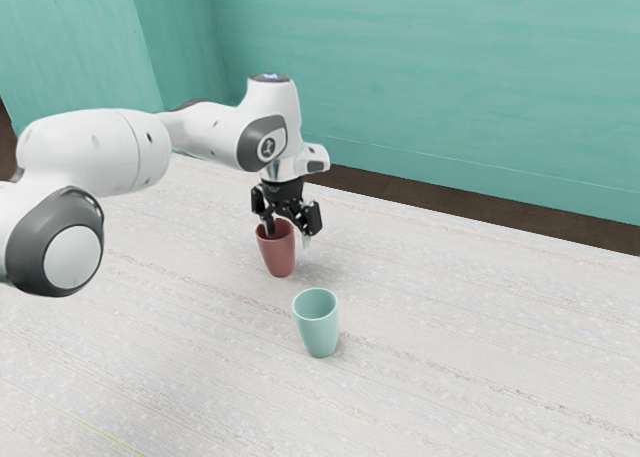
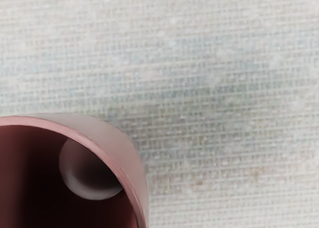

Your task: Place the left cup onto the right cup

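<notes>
Red cup (image 1: 277,252) stands on worktop (image 1: 480,337), near teal cup (image 1: 316,324). Jaws apart, straddling its rim wall, one side inside. You should close squarely on the wall, then lift straight; a skewed pinch likely tips it.

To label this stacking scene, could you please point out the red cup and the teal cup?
red cup (image 1: 277,257), exterior view, on its outer wall.
teal cup (image 1: 317,332), exterior view, on its outer wall.
</notes>
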Controlling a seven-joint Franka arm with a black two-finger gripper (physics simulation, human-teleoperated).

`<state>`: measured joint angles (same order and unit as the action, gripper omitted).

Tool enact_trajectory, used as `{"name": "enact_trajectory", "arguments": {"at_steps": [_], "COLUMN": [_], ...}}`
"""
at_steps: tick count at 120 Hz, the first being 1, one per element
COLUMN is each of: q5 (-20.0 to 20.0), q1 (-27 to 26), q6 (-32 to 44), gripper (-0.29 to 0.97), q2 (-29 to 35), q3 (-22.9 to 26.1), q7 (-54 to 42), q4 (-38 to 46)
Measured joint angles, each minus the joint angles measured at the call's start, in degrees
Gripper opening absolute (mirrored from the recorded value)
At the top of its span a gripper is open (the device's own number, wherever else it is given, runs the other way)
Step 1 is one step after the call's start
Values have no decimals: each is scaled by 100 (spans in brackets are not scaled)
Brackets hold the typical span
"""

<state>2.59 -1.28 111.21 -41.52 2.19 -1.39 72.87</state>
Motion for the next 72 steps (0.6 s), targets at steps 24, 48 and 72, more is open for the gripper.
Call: {"name": "enact_trajectory", "arguments": {"at_steps": [24,48,72], "q5": [3,4,23], "q1": [2,5,-3], "q6": [47,65,72], "gripper": [68,68,50], "q2": [-73,-119,-129], "q3": [0,0,0], "q7": [20,39,76], "q4": [65,105,108]}}
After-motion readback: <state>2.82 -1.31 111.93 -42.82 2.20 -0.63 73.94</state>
